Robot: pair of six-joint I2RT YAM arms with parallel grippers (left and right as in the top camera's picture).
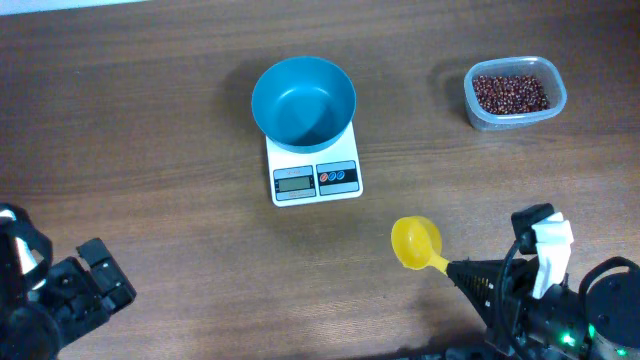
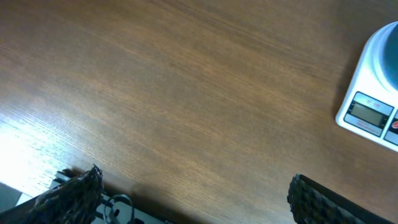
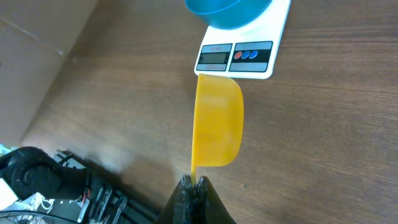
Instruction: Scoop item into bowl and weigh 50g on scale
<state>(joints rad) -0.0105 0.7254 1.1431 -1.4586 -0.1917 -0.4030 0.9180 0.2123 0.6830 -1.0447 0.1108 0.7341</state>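
While pinching the scoop (image 3: 217,124), right fingers (image 3: 184,202) point left; left fingers (image 2: 74,190) gape.

Count on the tabletop: one bowl (image 1: 303,105), one scale (image 1: 315,180), one yellow scoop (image 1: 415,243), one clear tub (image 1: 515,123), many beans (image 1: 510,93).

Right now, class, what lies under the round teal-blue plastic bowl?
The small white square digital scale sits under the bowl. Its front strip with grey display and red and blue buttons shows; most of its platform is covered.
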